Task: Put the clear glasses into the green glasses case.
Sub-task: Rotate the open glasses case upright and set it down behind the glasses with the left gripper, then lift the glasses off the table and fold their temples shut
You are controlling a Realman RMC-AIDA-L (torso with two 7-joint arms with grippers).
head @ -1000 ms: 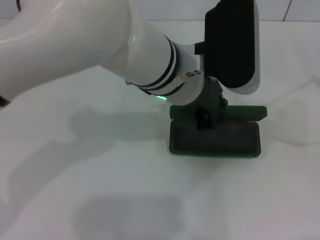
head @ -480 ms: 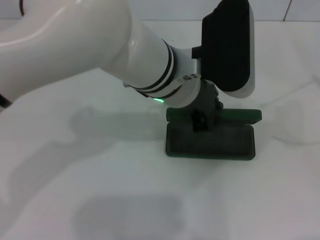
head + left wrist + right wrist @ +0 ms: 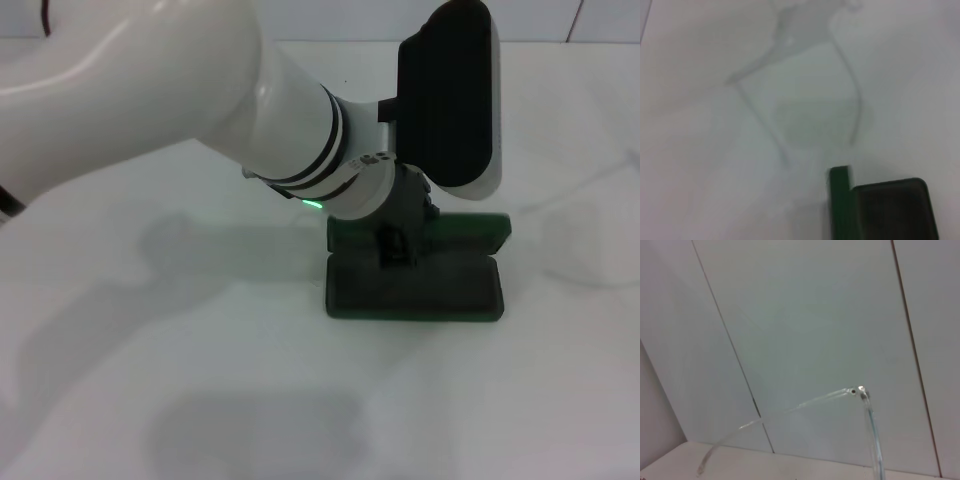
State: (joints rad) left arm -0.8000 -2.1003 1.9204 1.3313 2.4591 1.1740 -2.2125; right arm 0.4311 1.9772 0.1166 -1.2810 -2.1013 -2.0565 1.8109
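Although the clear glasses (image 3: 860, 392) showed only in part, they looked light, thin and easily bent, so a hold on the frame near the hinge was judged safer than one on a slender arm. In the right wrist view a hinge and two arms appeared close to the camera against a panelled wall, fully transparent and colourless, one arm curving away to a thin tip. This suggested that the right claw carried them raised above the table, its fingers nearly closed. Smooth plastic of this kind was judged slippery and prone to scratching.

The green glasses case (image 3: 412, 285) lay open on the white table (image 3: 150, 350), its dark lined tray towards the robot and its green lid (image 3: 470, 232) standing behind. It was flat, rectangular and round-cornered, and looked rigid but light enough to slide when pushed.

The left claw (image 3: 397, 245) was down at the hinge line of the case, seemingly steadying it; whether its fingers were spread or closed could not be told. The left wrist view showed one corner of the case and only shadows on the table beyond.
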